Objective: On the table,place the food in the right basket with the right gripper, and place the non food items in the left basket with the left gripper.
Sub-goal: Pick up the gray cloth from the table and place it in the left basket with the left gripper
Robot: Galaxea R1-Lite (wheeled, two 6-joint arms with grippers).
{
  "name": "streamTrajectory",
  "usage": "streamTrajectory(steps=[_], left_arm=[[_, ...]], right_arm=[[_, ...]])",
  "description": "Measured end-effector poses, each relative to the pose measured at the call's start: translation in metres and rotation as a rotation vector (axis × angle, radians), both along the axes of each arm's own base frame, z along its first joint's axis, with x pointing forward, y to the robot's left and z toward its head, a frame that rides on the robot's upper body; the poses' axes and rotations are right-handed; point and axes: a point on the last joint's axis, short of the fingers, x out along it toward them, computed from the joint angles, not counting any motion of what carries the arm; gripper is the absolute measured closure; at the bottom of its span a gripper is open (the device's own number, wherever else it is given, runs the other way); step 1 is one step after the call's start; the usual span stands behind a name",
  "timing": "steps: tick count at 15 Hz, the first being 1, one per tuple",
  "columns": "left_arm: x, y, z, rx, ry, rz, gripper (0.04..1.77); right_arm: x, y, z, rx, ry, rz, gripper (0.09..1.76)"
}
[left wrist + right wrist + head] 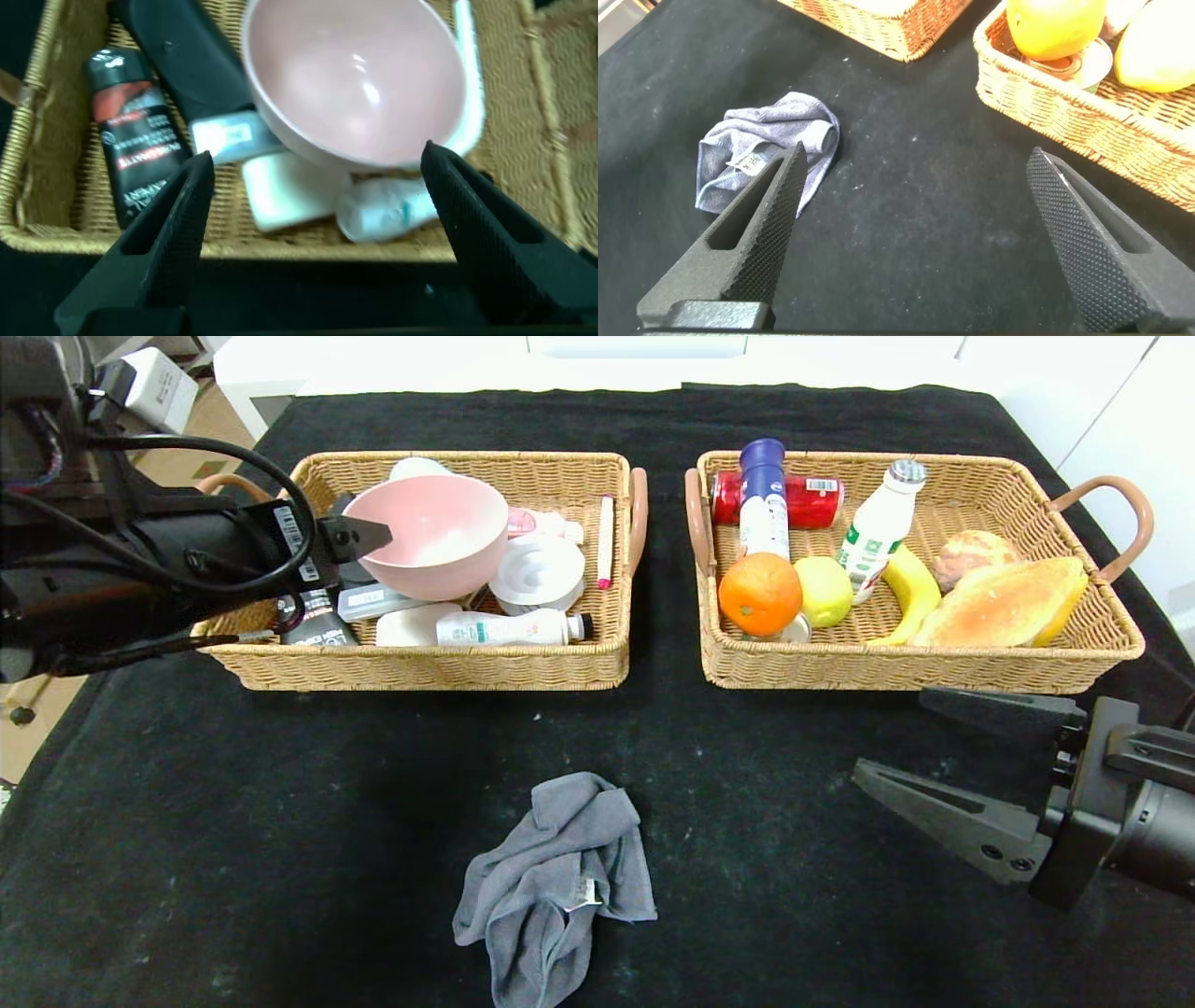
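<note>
The pale pink bowl (437,537) (355,75) rests tilted on other items in the left basket (420,665). My left gripper (347,560) (318,159) hovers open at the basket's left end, just short of the bowl, holding nothing. The grey cloth (560,887) (761,154) lies crumpled on the black table (280,821) at the front middle. The right basket (915,665) holds the orange (760,593), banana (910,593), croissant (1004,602) and blue-capped bottle (764,504). My right gripper (892,733) (917,157) hangs open and empty in front of that basket.
The left basket also holds tubes, a lying white bottle (509,628), a white lid (539,571) and a pen (605,539). In the right basket are a red can (810,500), a green apple (825,590) and a milk bottle (878,527). White furniture stands behind the table.
</note>
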Motion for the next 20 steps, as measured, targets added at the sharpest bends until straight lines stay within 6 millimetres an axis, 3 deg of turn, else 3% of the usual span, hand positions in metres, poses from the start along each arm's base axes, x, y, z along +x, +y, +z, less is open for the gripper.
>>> streamTrajectory(steps=[8,13,20], left_arm=[[-0.057,-0.046,-0.022,0.105,0.143,-0.248,0.13],[-0.086,-0.072,-0.052,0.249,0.308,-0.377,0.12],[-0.110,-0.097,-0.082,0.383,0.388,-0.513,0.11]], right_arm=[[0.000,0.000,0.000,-0.001,0.000,0.000,0.14],[0.001,-0.001,0.001,0.000,-0.002,-0.006,0.14],[0.002,-0.002,0.002,0.001,-0.005,-0.015,0.14]])
